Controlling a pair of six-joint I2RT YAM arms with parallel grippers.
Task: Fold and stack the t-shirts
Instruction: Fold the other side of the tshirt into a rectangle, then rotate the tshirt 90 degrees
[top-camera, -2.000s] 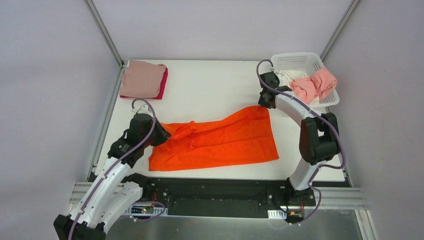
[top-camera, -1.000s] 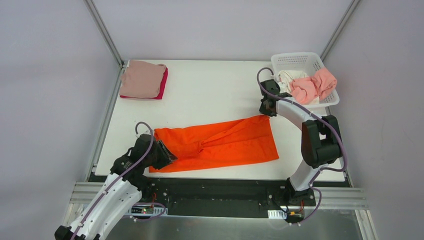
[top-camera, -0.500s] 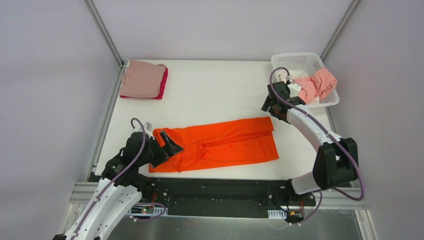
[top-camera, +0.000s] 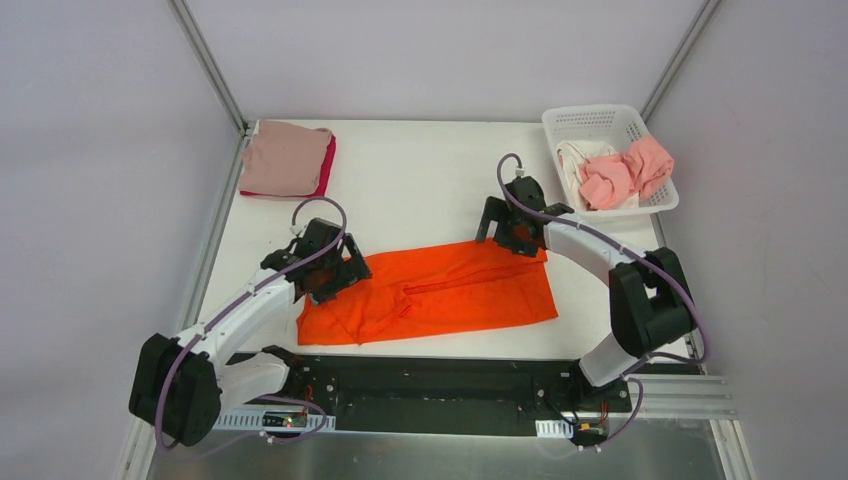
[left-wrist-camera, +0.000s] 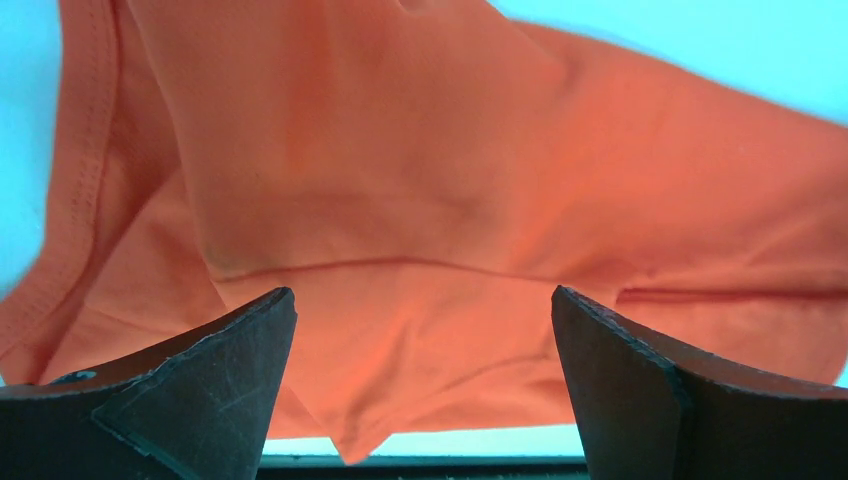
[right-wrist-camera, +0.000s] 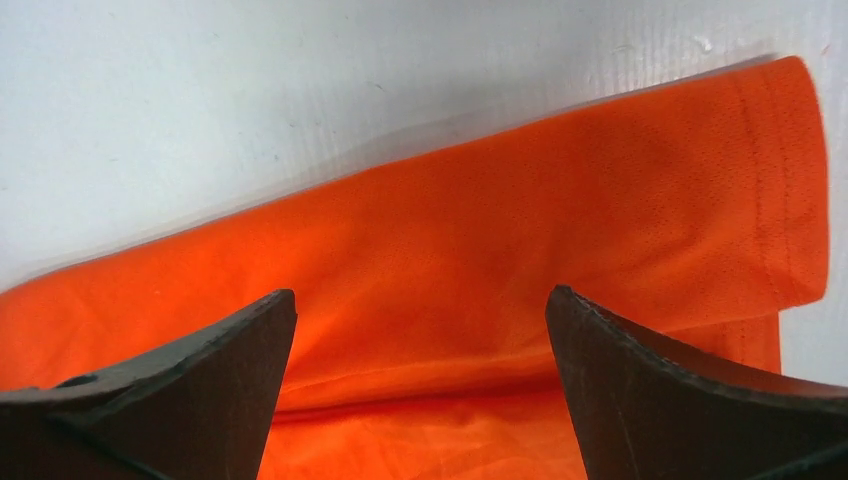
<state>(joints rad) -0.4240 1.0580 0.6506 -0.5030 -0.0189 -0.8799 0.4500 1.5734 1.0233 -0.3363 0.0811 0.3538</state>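
The bright orange t-shirt (top-camera: 440, 292) lies flat near the table's front edge, folded lengthwise into a long band. My left gripper (top-camera: 338, 276) hovers over its left end, open, with only orange cloth (left-wrist-camera: 420, 200) showing below the spread fingers. Over the band's far right edge my right gripper (top-camera: 503, 232) is also open, above the folded hem (right-wrist-camera: 640, 200). Neither holds anything. A folded dusty pink t-shirt (top-camera: 284, 157) rests on a crimson one (top-camera: 328, 168) at the back left.
A white lattice basket (top-camera: 598, 118) stands at the back right, holding a crumpled salmon pink shirt (top-camera: 630, 170) and a white one (top-camera: 573, 158). The white table (top-camera: 420, 180) ends at metal rails on the left and at the front.
Both grippers have opened and let go of the orange shirt, which now lies folded over. The left arm has moved lower, the right arm leftward, both now over the shirt.
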